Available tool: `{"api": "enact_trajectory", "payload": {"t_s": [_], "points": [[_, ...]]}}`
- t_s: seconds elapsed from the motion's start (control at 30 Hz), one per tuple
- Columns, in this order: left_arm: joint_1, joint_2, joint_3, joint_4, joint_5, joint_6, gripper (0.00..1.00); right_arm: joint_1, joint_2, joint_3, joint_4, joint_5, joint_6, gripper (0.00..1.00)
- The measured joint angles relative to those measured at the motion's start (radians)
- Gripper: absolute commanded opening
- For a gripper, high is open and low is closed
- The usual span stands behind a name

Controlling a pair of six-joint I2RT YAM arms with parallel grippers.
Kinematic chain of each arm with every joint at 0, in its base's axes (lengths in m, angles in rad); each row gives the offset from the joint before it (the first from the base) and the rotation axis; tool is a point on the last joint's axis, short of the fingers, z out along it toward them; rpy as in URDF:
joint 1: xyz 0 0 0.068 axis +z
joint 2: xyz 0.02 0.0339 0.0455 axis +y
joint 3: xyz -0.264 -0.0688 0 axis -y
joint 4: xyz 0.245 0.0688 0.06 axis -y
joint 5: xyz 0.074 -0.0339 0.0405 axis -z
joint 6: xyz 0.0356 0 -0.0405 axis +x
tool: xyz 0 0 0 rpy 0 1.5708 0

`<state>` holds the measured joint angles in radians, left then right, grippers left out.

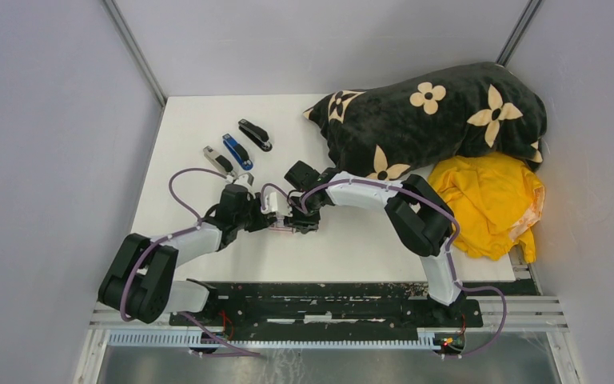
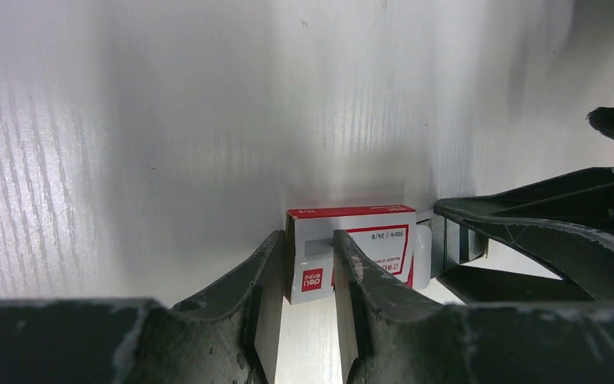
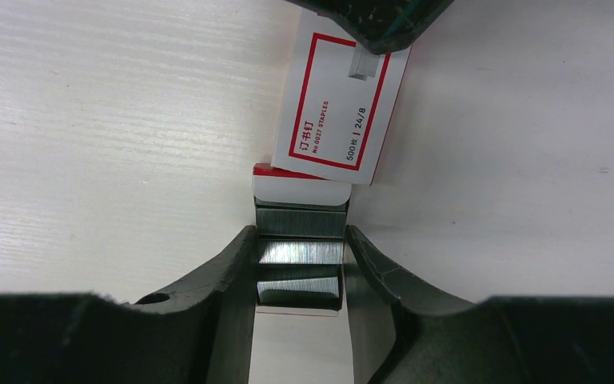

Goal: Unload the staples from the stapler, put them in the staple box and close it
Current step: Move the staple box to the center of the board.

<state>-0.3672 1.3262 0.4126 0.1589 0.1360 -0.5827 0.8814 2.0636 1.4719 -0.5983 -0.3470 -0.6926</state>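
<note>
A small white-and-red box [image 2: 368, 240] lies on the white table [image 1: 352, 244] between my two grippers. Its inner tray is slid out and holds grey strips of staples [image 3: 300, 256]. My right gripper [image 3: 300, 234] is shut on that tray, a finger against each side. My left gripper [image 2: 310, 238] stands at the sleeve's [image 3: 336, 104] far end with a narrow gap; one finger is beside the end, the other lies over the printed face. Whether it clamps the sleeve does not show. Three staplers, black [image 1: 254, 134], blue [image 1: 237, 151] and grey [image 1: 218, 160], lie apart at the back left.
A black flowered blanket [image 1: 432, 116] is heaped at the back right, with a yellow cloth [image 1: 492, 200] in front of it. Grey walls close in both sides. The arms' bases and rail [image 1: 320, 308] run along the near edge.
</note>
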Motion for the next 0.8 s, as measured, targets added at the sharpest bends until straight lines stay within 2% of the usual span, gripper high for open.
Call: {"api": "enact_trajectory", "payload": {"t_s": [0.17, 0.8], "points": [[0.0, 0.011, 0.011, -0.008, 0.002, 0.011, 0.32, -0.002, 0.0, 0.0, 0.002, 0.008, 0.002, 0.44], [0.0, 0.05, 0.048, -0.027, 0.007, 0.013, 0.31, -0.038, 0.0, 0.0, 0.001, 0.017, -0.01, 0.44]]}}
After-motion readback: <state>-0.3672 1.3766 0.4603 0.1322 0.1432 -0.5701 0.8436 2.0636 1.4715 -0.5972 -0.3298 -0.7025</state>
